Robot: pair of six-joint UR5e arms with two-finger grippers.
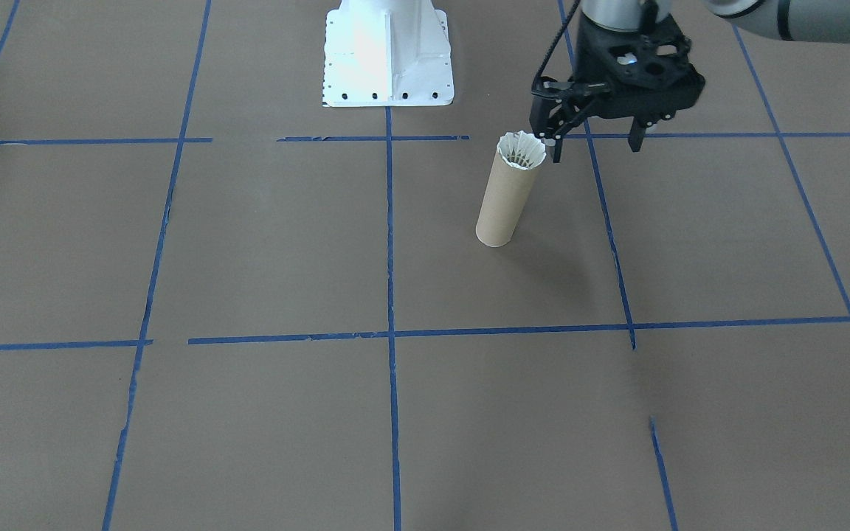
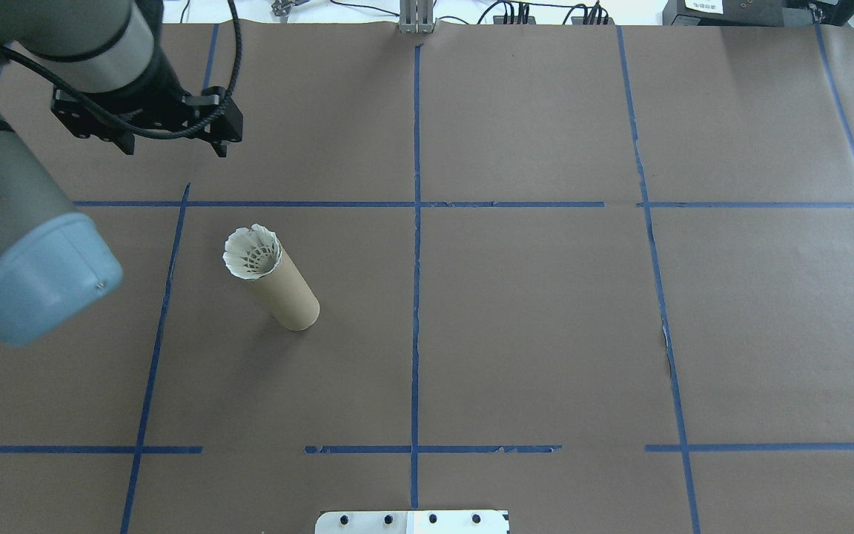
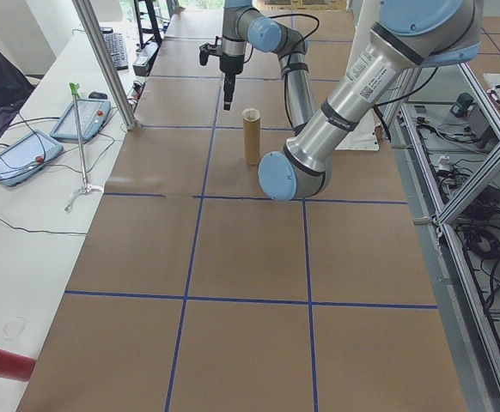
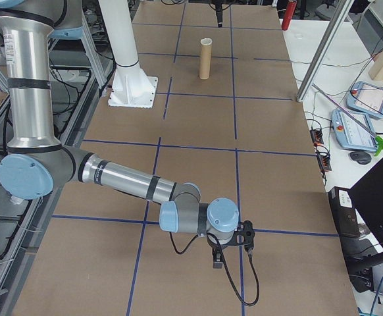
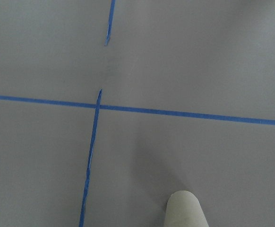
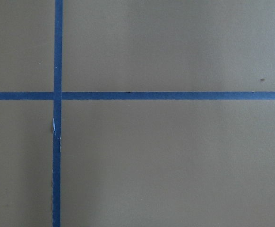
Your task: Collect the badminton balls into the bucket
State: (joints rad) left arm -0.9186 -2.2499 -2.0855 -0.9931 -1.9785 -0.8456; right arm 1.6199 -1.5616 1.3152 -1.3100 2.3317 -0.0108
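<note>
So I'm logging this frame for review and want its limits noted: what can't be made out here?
- Shuttlecock cork tip: hidden inside the cardboard tube; only the feather skirt shows at its mouth.
- Right gripper: seen only in the exterior right view, small and edge-on; open or shut cannot be told.
- Left wrist view: tube cut off by the bottom edge, blurred.
- Left gripper: open, empty.

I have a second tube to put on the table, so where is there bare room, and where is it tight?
Most of the brown paper is bare: everything on the robot's right of the central tape line, and the squares farthest from the white base. It is tight only around the tube with the shuttlecock in its mouth, where the left gripper hangs open just beyond it.
</note>
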